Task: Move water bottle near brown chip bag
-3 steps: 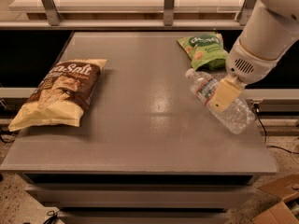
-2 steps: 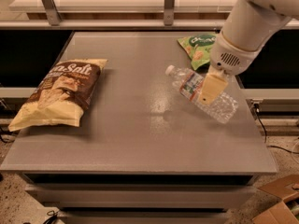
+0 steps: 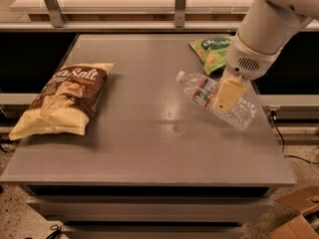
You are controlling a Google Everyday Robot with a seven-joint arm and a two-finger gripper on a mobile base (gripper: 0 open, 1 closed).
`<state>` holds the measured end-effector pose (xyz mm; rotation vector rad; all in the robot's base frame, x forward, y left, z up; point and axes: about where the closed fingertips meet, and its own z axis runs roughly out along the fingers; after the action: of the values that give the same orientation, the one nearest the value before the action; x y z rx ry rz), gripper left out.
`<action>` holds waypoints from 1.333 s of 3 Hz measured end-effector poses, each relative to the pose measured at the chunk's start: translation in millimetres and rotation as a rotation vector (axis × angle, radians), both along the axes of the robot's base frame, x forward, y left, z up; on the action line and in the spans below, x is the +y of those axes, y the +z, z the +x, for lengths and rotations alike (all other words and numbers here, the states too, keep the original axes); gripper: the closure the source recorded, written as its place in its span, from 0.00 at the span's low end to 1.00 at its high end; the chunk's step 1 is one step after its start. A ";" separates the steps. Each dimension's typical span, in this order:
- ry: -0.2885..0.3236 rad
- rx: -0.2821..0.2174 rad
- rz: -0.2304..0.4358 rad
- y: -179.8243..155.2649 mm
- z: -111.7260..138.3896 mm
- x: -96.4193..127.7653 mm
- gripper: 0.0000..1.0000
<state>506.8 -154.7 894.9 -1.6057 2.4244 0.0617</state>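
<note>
Gripper (image 3: pixel 227 95) clamped on the clear ribbed plastic water bottle (image 3: pixel 201 89), well apart from the dark brown and cream pillow-shaped chip bag (image 3: pixel 67 103) | grasp judged done | you have carry to bag and release left

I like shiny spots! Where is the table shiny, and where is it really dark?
Camera view: a pale glare patch lies on the table, just left of the water bottle; the gripper holds that bottle at the table's right side; the light is warm and dim; the brown chip bag casts a thin shadow along its lower edge; the gaps beside the table's back corners are almost black.
</note>
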 end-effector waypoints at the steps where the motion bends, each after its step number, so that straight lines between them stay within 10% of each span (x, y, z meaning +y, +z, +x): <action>1: 0.006 -0.018 0.009 4.1 0.1 2.0 1.00; 4: 0.334 -0.213 -0.150 62.2 -8.6 113.2 1.00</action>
<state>498.2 -41.6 957.1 -1.9574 2.0261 -0.2281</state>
